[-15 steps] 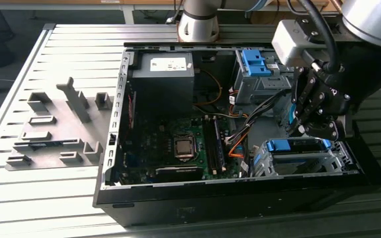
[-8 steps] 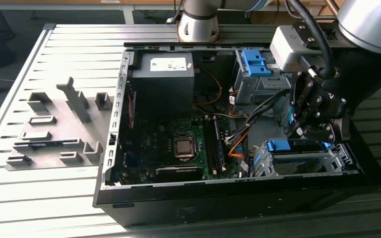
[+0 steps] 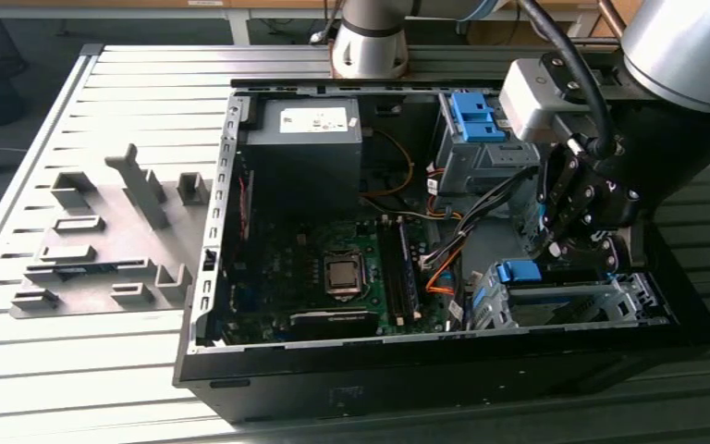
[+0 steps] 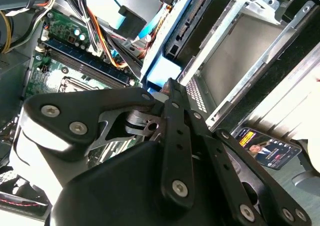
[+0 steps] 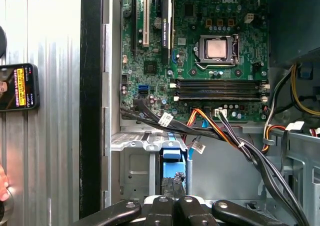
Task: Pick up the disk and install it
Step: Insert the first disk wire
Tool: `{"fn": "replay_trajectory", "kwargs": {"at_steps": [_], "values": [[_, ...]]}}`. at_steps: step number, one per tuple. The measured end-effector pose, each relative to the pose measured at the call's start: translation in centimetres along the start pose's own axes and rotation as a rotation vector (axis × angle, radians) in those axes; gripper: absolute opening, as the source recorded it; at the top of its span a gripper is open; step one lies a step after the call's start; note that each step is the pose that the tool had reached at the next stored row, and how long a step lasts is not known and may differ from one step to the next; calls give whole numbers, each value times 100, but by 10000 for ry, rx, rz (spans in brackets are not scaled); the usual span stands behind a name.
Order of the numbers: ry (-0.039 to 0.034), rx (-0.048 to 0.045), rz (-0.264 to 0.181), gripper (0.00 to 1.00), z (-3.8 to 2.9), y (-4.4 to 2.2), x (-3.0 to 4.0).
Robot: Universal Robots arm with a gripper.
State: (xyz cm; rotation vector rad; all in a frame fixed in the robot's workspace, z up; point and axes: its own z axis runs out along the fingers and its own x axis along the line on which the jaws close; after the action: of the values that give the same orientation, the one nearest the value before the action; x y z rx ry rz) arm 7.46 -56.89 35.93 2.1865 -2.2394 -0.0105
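Bright blue plastic is framing the disk (image 3: 521, 274), which is sitting in the silver sheet-metal drive cage (image 3: 632, 301) at the corner of the open computer case (image 3: 454, 356) toward the exterior view's right. In the first wrist view the same blue edge (image 5: 171, 153) is standing upright inside the cage, with the black fingers (image 5: 167, 188) reaching down to it. The gripper (image 3: 573, 242) is hanging directly over the cage; its matte black linkage arms are drawn close together just above the drive, but whether the pads are actually pressing on it I cannot tell. In the second wrist view the gripper (image 4: 165, 93) is showing bolted black links and a glimpse of pale blue plastic at its tip.

Inside the case, the green motherboard (image 5: 200, 51) is lying flat, studded with a square metallic processor socket (image 5: 217, 48) and long dark memory slots (image 5: 217, 88). Bundles of black, orange and yellow cables (image 5: 225, 131) are draping across toward the cage. A dark grey power supply box (image 3: 299, 139) with a white sticker is occupying the far corner. A second blue bracket (image 3: 472, 116) is resting in the upper bay. Grey moulded fixtures (image 3: 108, 231) are standing on the ribbed aluminium table (image 3: 59, 370) at the exterior view's left. A phone (image 5: 19, 87) with a lit screen is lying on the ribbed surface beside the case.
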Motion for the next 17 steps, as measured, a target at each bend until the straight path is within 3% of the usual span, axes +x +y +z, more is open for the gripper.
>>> {"fn": "replay_trajectory", "kwargs": {"at_steps": [11,13,17], "values": [[-1,3,1,11,1,-6,0],[-2,3,0,11,2,-28,-1],[0,3,0,11,5,-169,-4]]}}
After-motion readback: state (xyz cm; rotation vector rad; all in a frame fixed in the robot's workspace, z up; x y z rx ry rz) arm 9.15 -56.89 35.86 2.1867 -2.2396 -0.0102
